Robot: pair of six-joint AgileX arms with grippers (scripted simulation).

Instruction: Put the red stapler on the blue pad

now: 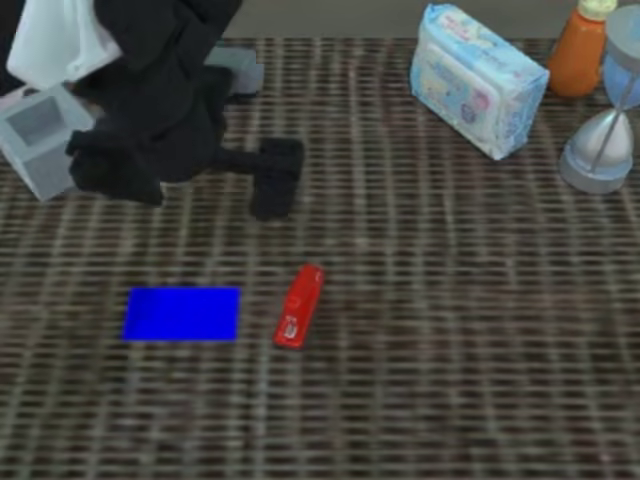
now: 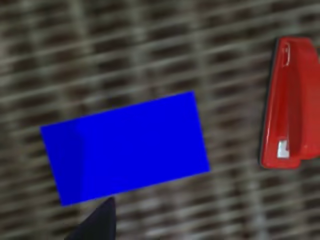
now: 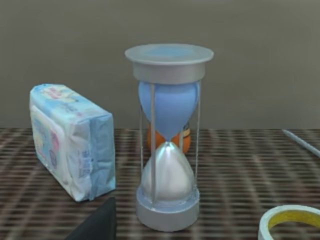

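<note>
The red stapler [image 1: 299, 306] lies flat on the woven brown table [image 1: 450, 350], just to the right of the blue pad [image 1: 181, 314] and clear of it, its long axis running nearly toward and away from the far edge with a slight tilt, the white mark at its near end. The left gripper [image 1: 277, 178] hangs above the table on the far side of the stapler, well to the left of its line (whether its fingers are spread or closed cannot be told from here). The left arm is plainly the nearer one; the right arm is out of the top view, its wrist camera facing an hourglass [image 3: 169, 145] and a tissue pack [image 3: 70, 140]. The stapler is glossy, slim moulded plastic, best pinched across its narrow width. The pad is a thin, matte rectangle, longer than the stapler.
</note>
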